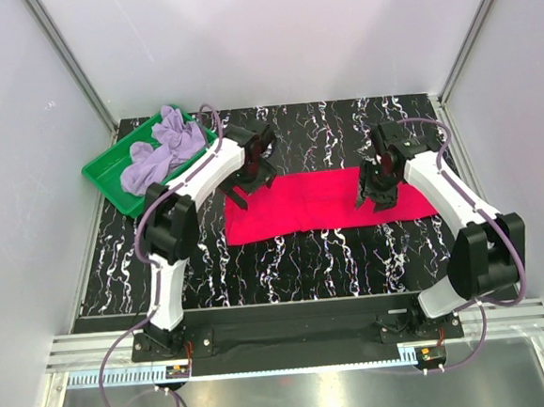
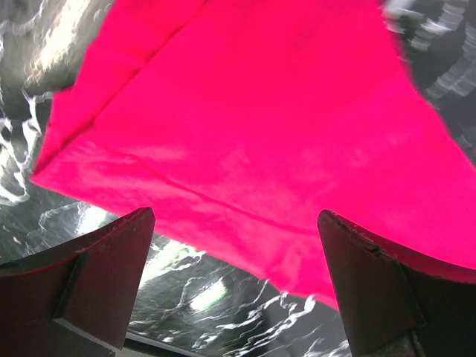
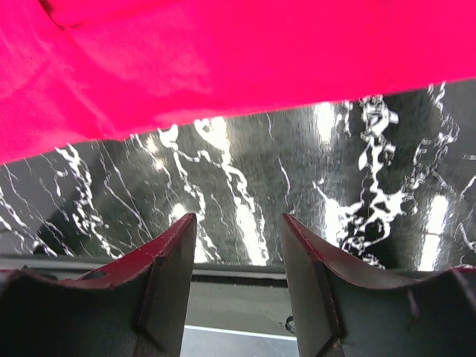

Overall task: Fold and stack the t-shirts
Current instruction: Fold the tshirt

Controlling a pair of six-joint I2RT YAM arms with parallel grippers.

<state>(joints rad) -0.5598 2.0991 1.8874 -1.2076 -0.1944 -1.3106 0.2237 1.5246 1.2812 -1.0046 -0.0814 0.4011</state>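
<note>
The crimson t-shirt (image 1: 319, 203) lies folded into a long flat strip across the middle of the black marbled table (image 1: 286, 264). My left gripper (image 1: 252, 188) hovers just over the strip's left end, jaws wide open and empty; in the left wrist view the red cloth (image 2: 245, 111) fills the area beyond the gripper (image 2: 236, 216). Above the strip's right part, my right gripper (image 1: 377, 200) is open with nothing between its fingers. In the right wrist view the shirt's edge (image 3: 186, 59) lies beyond the gripper (image 3: 238, 219). The lavender t-shirt (image 1: 159, 146) sits crumpled in the green tray.
The green tray (image 1: 100, 175) stands at the table's back left corner, close behind the left arm. White walls enclose the table on three sides. Bare marbled surface runs between the red strip and the arm bases.
</note>
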